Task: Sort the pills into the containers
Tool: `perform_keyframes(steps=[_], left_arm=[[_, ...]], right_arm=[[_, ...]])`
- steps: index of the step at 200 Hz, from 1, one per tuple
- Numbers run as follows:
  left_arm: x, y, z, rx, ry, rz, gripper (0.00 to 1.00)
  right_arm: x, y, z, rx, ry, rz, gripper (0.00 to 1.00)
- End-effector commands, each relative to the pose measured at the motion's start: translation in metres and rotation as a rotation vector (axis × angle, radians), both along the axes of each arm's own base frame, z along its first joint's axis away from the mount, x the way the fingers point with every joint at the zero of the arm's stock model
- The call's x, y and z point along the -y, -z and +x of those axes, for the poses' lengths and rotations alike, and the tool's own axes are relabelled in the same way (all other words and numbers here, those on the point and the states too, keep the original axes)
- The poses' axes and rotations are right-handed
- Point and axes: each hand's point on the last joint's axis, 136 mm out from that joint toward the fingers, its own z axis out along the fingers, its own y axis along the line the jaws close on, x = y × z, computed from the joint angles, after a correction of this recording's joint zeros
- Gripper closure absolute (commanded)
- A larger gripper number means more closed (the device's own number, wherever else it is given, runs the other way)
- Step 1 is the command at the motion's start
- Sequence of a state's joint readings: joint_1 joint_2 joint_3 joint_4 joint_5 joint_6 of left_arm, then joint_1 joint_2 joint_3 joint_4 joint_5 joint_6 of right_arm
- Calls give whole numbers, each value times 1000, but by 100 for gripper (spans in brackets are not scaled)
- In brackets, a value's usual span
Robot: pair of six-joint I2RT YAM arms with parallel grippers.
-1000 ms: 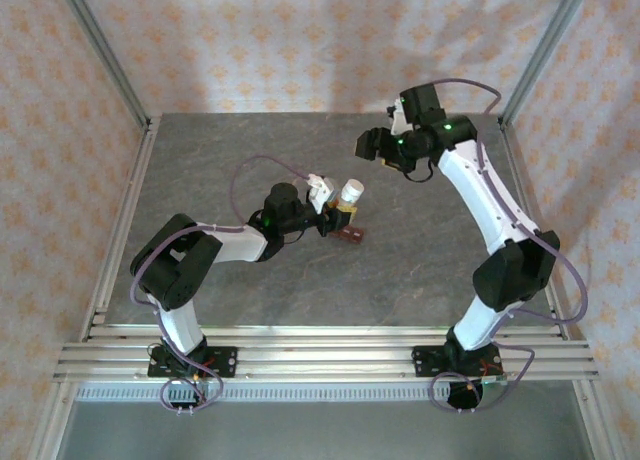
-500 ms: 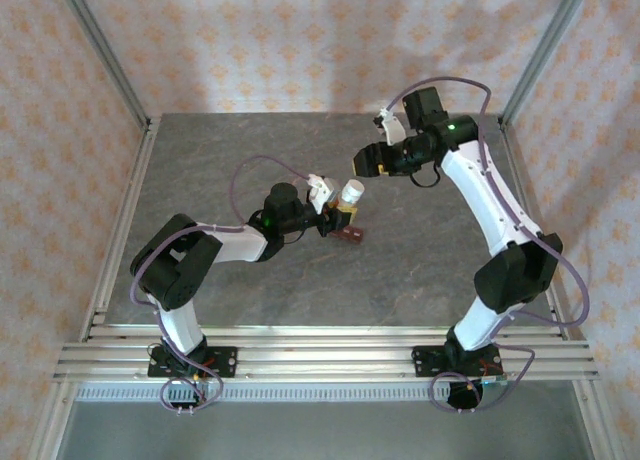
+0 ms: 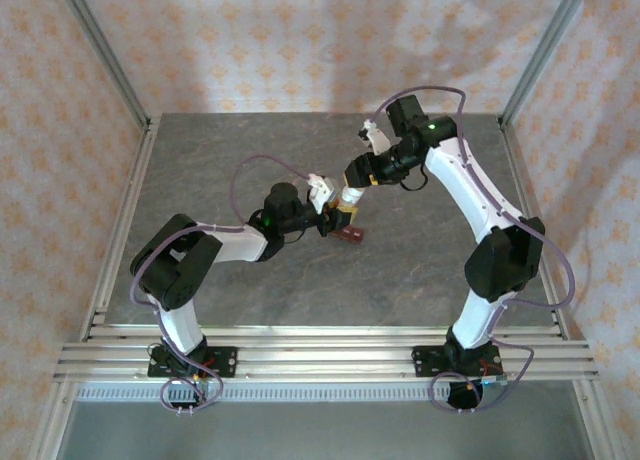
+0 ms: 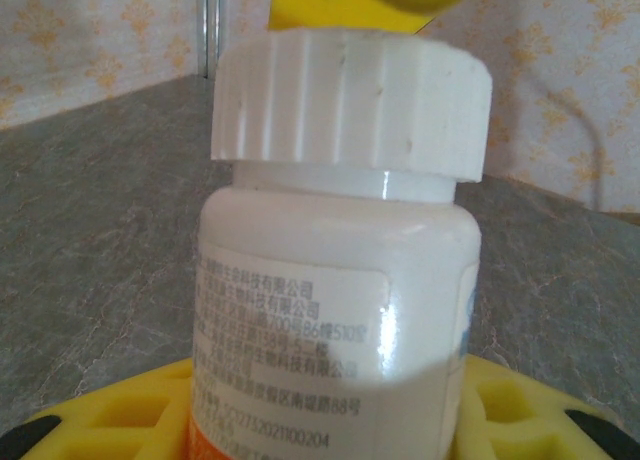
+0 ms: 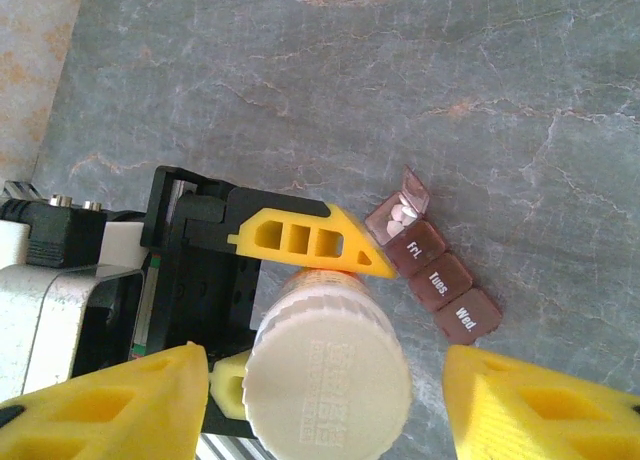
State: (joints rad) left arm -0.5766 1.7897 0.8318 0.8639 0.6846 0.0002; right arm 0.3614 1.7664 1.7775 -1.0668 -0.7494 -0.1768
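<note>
Containers flat on table, long axis diagonal, open end nearest bottle. Left gripper clamped on bottle; right gripper fingers wide, flanking cap.

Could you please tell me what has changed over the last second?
The right gripper swung in from the far right, leftward and nearer, and now hangs over the bottle, straddling its cap without touching it. Nothing was taken hold of or let go. The left gripper kept holding the bottle, and the containers lay where they were, one lid open.
</note>
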Motion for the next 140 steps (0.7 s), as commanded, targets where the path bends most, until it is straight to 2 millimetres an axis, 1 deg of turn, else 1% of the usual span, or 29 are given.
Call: perform_keyframes(steps=[1, 13, 71, 111, 130, 140], left_arm=[[8, -43, -4, 111, 34, -67, 100], [7, -43, -5, 113, 33, -66, 100], [7, -43, -6, 114, 34, -69, 100], [6, -43, -6, 114, 34, -70, 100], [6, -44, -7, 116, 34, -70, 100], [5, -44, -6, 116, 30, -72, 100]], right_arm=[[-3, 8, -5, -31, -18, -4, 40], [-4, 9, -4, -35, -19, -2, 42], [-8, 17, -4, -55, -25, -13, 42], [-6, 20, -3, -59, -7, -23, 61], [-7, 21, -2, -75, 27, -15, 64], [-6, 26, 0, -94, 67, -32, 64]])
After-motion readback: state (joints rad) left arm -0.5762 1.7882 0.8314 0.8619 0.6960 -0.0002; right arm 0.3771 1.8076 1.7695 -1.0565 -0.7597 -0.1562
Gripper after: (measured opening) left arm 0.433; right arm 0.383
